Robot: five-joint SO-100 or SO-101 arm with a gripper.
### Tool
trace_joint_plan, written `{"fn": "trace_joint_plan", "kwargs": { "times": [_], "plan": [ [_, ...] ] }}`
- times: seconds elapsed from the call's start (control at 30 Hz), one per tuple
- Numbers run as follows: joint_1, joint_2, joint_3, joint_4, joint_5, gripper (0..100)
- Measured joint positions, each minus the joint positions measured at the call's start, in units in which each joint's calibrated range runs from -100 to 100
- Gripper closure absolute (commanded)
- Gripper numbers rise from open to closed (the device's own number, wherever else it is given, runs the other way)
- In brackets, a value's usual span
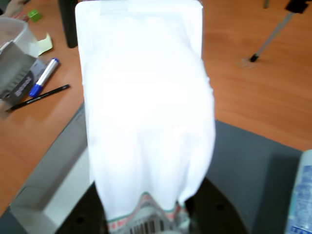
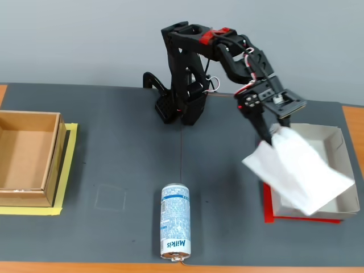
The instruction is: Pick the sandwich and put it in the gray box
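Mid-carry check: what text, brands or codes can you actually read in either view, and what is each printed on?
"Milkis": on the blue-white can lying on the mat, fixed view.
Barcode and print on the sandwich label end, wrist view: too blurred to read.
Marker and pencil print: unreadable.

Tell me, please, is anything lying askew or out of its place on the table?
The Milkis can lies on its side on the dark mat, not upright. The sandwich hangs tilted from the hand, over the near-left corner of the gray box, not yet inside. Nothing looks spilled.
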Motion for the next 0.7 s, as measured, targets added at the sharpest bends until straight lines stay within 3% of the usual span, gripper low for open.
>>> {"fn": "trace_joint_plan", "kwargs": {
  "times": [0.3,0.7],
  "plan": [
    [-9.06,0.59,7.99,-11.88,-0.54,98],
    [-13.63,12.49,8.53,-23.85,-0.59,98]
  ]
}}
